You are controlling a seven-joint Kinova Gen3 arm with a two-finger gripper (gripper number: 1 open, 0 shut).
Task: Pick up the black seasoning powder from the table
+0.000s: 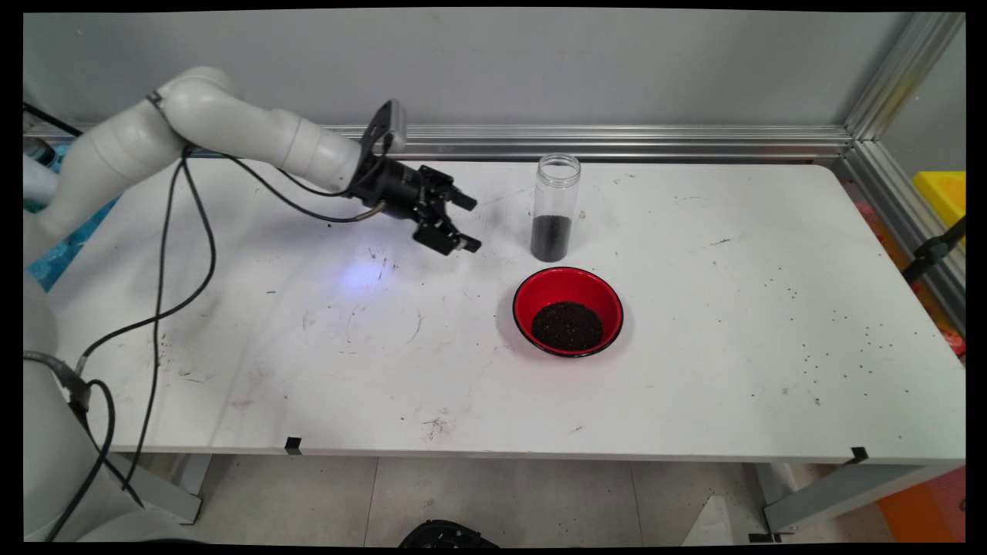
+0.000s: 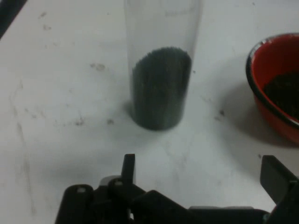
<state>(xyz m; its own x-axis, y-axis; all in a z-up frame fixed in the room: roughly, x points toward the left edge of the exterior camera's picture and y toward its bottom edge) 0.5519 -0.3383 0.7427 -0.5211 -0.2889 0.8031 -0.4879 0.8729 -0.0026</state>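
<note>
Facing jar, gripper apart

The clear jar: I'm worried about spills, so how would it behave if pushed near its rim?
The clear jar is tall, narrow and open-topped, so it probably tips easily. The dark grains fill only its bottom, which likely steadies it somewhat.

Bright even light, soft shadows, blurred hand view

No readable text, labels or numbers in either view. Jar, bowl and worktop carry no legible markings. Arm shows no lettering here.
</note>
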